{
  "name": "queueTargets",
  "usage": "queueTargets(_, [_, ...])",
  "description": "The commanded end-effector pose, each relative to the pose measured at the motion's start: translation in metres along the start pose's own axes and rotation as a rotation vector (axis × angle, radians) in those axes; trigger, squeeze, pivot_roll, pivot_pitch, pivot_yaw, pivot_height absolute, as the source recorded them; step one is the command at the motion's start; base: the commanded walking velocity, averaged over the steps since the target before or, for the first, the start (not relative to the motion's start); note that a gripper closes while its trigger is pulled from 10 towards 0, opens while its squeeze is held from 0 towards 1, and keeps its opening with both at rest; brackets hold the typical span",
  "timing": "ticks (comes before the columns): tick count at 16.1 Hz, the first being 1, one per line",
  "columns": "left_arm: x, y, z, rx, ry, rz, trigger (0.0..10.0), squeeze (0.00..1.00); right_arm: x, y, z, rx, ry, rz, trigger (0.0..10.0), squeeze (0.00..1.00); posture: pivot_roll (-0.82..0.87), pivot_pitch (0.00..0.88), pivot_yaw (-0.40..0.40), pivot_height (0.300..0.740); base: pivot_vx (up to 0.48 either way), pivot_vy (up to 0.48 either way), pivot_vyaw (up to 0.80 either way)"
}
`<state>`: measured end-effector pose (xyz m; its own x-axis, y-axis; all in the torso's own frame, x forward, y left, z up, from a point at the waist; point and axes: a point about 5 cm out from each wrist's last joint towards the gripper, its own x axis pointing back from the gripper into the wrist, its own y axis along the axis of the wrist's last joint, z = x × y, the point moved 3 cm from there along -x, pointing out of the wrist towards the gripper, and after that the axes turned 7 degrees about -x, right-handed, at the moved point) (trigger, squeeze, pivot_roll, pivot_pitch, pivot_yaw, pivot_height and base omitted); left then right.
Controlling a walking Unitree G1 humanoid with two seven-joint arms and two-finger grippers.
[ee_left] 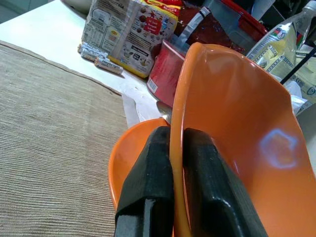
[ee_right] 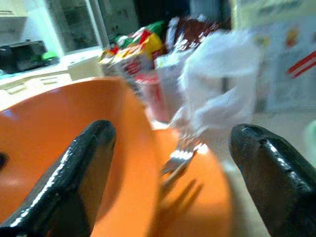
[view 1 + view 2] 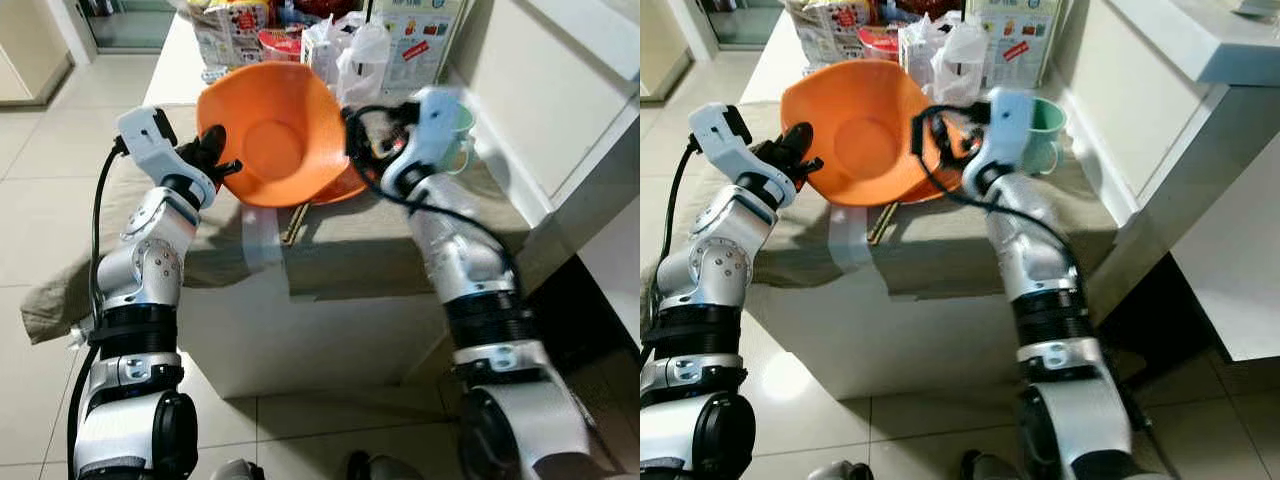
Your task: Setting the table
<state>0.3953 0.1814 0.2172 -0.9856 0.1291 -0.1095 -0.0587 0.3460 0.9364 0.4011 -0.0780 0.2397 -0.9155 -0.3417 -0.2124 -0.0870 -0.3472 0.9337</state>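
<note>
Pinched at its rim by the clenched left end effector, tilted orange bowl held above the cloth-covered worktop. Left wrist view: fingers clamping the rim over an orange plate. Right wrist view: right end effector spread wide, touching nothing, fork ahead.

We stand in a home kitchen: pale floor tiles, a white table under a beige cloth, food packets at its far end, cabinets right.
</note>
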Motion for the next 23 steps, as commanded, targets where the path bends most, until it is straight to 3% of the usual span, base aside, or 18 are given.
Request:
queueTargets(1, [0.006, -0.019, 0.014, -0.031, 0.064, 0.095, 0.0, 0.0, 0.0, 0.013, -0.002, 0.029, -0.009, -0.03, 10.0, 0.52, -0.09, 0.12, -0.032, 0.74, 0.0, 0.0, 0.0])
queueTargets(2, [0.007, -0.015, 0.014, -0.034, 0.063, 0.088, 0.0, 0.0, 0.003, 0.015, -0.012, 0.043, -0.03, -0.033, 10.0, 0.0, -0.09, 0.12, -0.032, 0.74, 0.0, 0.0, 0.0])
queueTargets(5, [0.009, 0.01, 0.008, -0.036, 0.054, 0.027, 0.0, 0.0, 0.016, -0.002, -0.031, 0.064, -0.077, 0.017, 10.0, 0.0, -0.09, 0.108, -0.026, 0.74, 0.0, 0.0, 0.0])
queueTargets(7, [0.013, 0.034, 0.002, -0.037, 0.046, -0.036, 0.0, 0.0, 0.024, -0.016, -0.035, 0.083, -0.09, 0.051, 10.0, 0.0, -0.08, 0.101, -0.025, 0.74, 0.0, 0.0, 0.0])
queueTargets(10, [0.019, 0.046, -0.007, -0.185, 0.03, -0.049, 0.0, 0.0, 0.031, -0.034, -0.032, 0.107, -0.081, 0.073, 10.0, 0.0, -0.07, 0.083, -0.021, 0.74, 0.0, 0.0, 0.0])
queueTargets(11, [0.022, 0.049, -0.011, -0.191, 0.019, -0.078, 0.0, 0.0, 0.031, -0.036, -0.029, 0.123, -0.071, 0.067, 10.0, 0.0, -0.07, 0.077, -0.021, 0.74, 0.0, 0.0, 0.0])
queueTargets(15, [0.036, 0.055, -0.015, -0.226, 0.008, -0.134, 0.0, 0.0, 0.036, -0.026, -0.021, 0.242, -0.049, -0.024, 10.0, 0.0, -0.07, 0.062, -0.022, 0.74, 0.0, 0.0, 0.0])
queueTargets(20, [0.046, 0.069, -0.012, -0.271, 0.032, -0.189, 0.0, 0.0, 0.041, -0.012, -0.022, 0.252, -0.06, -0.089, 10.0, 0.0, -0.07, 0.049, -0.029, 0.74, 0.0, 0.0, 0.0])
queueTargets(23, [0.06, 0.079, 0.001, -0.334, 0.071, -0.192, 0.0, 0.0, 0.059, -0.007, -0.027, 0.266, -0.077, -0.1, 10.0, 0.0, -0.07, 0.051, -0.03, 0.74, 0.0, 0.0, 0.0])
